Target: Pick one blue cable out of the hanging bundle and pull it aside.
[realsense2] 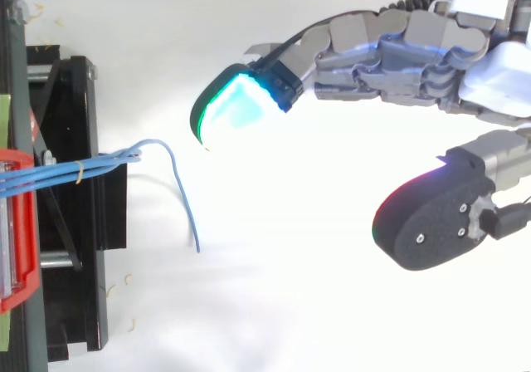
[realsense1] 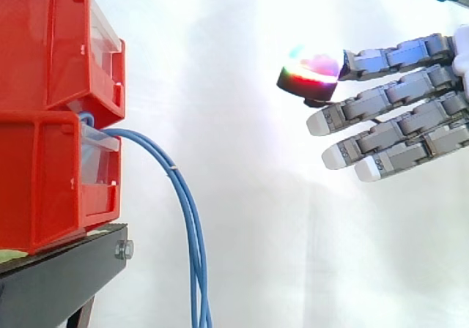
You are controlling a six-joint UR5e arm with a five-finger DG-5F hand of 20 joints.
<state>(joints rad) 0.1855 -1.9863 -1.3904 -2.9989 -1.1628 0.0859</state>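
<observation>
**Fingers open, blue cables out of reach**

From the side, my hand sits in the upper right. My fingers are stretched out nearly straight toward the left, stacked close together and holding nothing. The topmost fingertip pad glows red and magenta. Across the view, two red bins stand one on the other on the black stand. The blue cables come out at the front where the two bins meet. They arch outward, then hang straight down past the stand's front edge before the white curtain. They are well apart from my fingertips and lower than them.

From above, my fingers curve in from the upper right and end in a pad lit cyan and green. My thumb stands well clear of them, so my grasp is open. The blue cables run as a bundle from the red bin at the left edge across the stand. One loose blue strand loops out past the stand's front edge and trails downward. It lies left of and below my lit pad, near it but not touching.
</observation>
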